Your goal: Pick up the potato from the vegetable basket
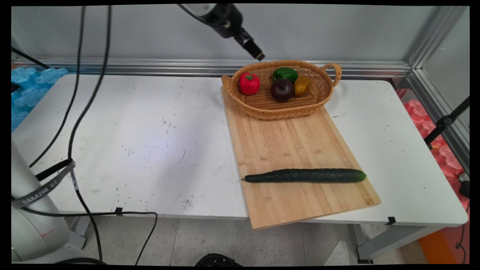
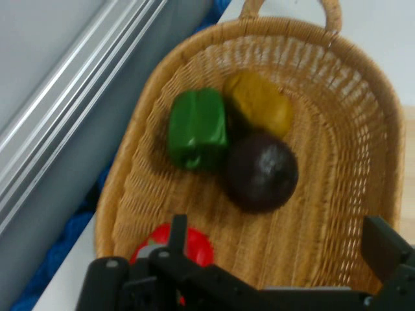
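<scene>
Gripper (image 1: 258, 56) hangs above the wicker basket (image 1: 262, 108), jaws spread wide, holding nothing. In the basket: red tomato (image 1: 249, 83), green pepper (image 1: 285, 73), dark plum (image 1: 282, 90), yellow pepper (image 1: 302, 85). Cucumber (image 1: 305, 175) lies across the cutting board (image 1: 288, 146).

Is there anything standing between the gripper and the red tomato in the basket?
Nothing visible does. The gripper hangs above the far rim of the wicker basket. The red tomato lies uncovered at the basket's left end. The green pepper, dark round fruit and yellow piece lie to the tomato's right.
</scene>
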Controlling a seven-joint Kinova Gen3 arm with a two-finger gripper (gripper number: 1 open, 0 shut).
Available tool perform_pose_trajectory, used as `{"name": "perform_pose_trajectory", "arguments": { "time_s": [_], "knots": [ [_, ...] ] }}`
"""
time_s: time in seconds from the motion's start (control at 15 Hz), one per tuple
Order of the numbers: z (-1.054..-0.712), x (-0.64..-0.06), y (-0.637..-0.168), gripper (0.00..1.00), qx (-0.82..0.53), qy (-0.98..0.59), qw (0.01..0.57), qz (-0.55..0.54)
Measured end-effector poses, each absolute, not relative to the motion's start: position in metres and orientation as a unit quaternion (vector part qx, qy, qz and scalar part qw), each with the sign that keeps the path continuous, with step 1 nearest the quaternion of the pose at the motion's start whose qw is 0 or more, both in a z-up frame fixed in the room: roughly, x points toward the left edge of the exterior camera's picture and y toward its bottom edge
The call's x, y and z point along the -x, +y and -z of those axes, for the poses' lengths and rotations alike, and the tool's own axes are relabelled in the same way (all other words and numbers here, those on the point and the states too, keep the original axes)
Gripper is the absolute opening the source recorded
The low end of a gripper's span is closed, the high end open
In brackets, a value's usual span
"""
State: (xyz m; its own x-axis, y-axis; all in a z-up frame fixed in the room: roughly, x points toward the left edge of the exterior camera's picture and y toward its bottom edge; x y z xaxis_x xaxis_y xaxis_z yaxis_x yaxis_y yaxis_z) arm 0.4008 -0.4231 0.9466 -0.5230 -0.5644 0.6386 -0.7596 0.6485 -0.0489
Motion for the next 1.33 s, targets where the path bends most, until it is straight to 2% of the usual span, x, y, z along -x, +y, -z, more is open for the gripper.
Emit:
{"name": "perform_pose_trajectory", "arguments": {
  "time_s": [0.8, 1.33],
  "knots": [
    [-0.916, -0.32, -0.479, 1.0, -0.398, -0.855, 0.296, -0.149],
    [-0.88, -0.277, -0.515, 1.0, -0.443, -0.843, 0.275, -0.13]
  ]
}}
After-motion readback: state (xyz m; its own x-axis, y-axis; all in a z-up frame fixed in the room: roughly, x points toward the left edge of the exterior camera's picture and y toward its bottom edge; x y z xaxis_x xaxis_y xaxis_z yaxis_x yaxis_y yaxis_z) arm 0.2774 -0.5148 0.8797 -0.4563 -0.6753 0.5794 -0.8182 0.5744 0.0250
